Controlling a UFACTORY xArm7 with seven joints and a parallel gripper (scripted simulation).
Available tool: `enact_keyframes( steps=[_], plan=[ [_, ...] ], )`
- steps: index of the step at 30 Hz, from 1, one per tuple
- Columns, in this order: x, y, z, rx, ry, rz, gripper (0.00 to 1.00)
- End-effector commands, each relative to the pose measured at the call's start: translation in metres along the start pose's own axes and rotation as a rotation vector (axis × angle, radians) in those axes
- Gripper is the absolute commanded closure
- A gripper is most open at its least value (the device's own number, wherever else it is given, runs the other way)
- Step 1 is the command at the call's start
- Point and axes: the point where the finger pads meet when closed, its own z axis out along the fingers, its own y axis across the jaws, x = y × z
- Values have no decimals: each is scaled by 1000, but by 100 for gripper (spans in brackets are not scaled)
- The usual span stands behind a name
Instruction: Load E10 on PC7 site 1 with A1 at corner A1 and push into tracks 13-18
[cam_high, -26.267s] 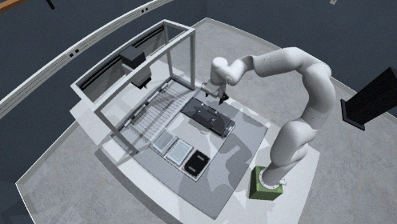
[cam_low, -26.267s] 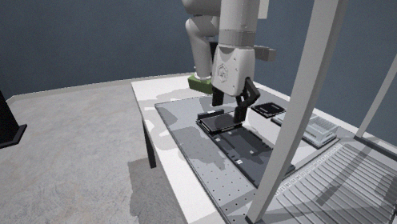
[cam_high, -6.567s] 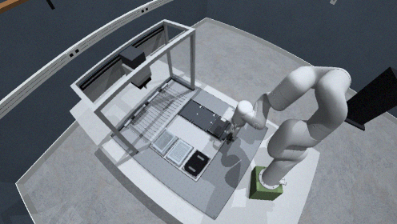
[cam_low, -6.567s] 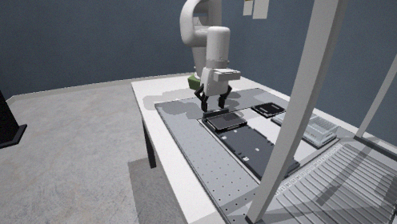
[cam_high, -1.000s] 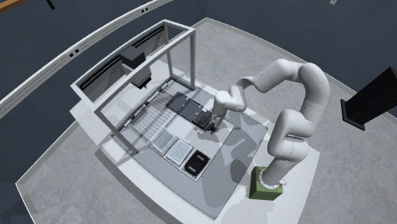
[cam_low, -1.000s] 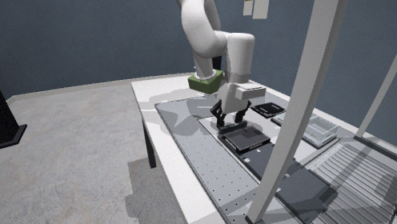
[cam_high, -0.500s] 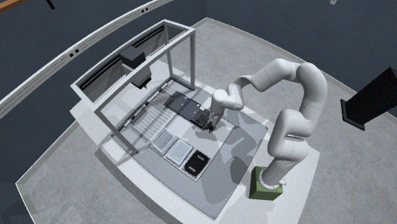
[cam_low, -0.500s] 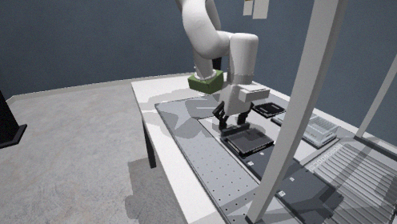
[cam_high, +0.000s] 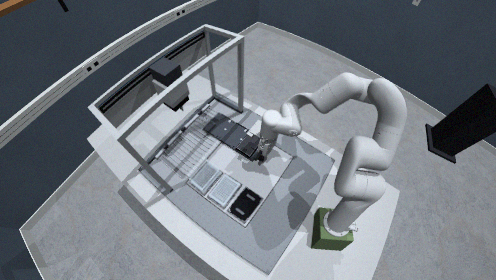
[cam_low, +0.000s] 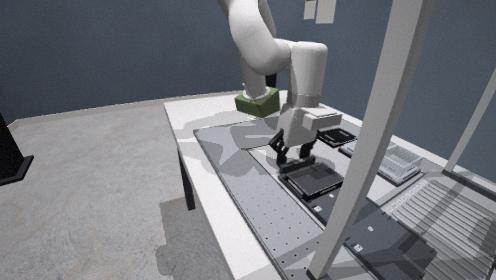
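The carrier (cam_low: 360,220) lies with its far end already in the tracks, the handle end still out over the apron. A dark plate (cam_low: 315,180), which I judge to be E10, sits on the carrier's site next to the handle (cam_low: 298,164). It looks flat, though whether it is inside the locators, and where A1 lies, is too small to tell. The two sites farther from the handle look bare. Beside the carrier, the nest (cam_high: 245,205) nearest the arm's base shows only a dark tray, which fits E10 being moved. E01 (cam_high: 223,189) and E07 (cam_high: 205,176) sit in the next two nests.

The claw (cam_low: 295,152) hangs at the carrier's handle end, fingers wide apart and holding nothing, with one finger on each side of the handle (contact is not clear).

So the loading seems done. What is left, by my judgement: push the carrier further in until the lamp lights, then let go.
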Motion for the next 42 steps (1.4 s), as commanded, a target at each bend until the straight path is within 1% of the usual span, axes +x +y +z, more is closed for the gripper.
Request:
enact_keyframes(
  steps=[1,42],
  plan=[
    [5,0,-1,-1,5,-1,18],
    [42,0,-2,-1,5,-1,18]
  ],
)
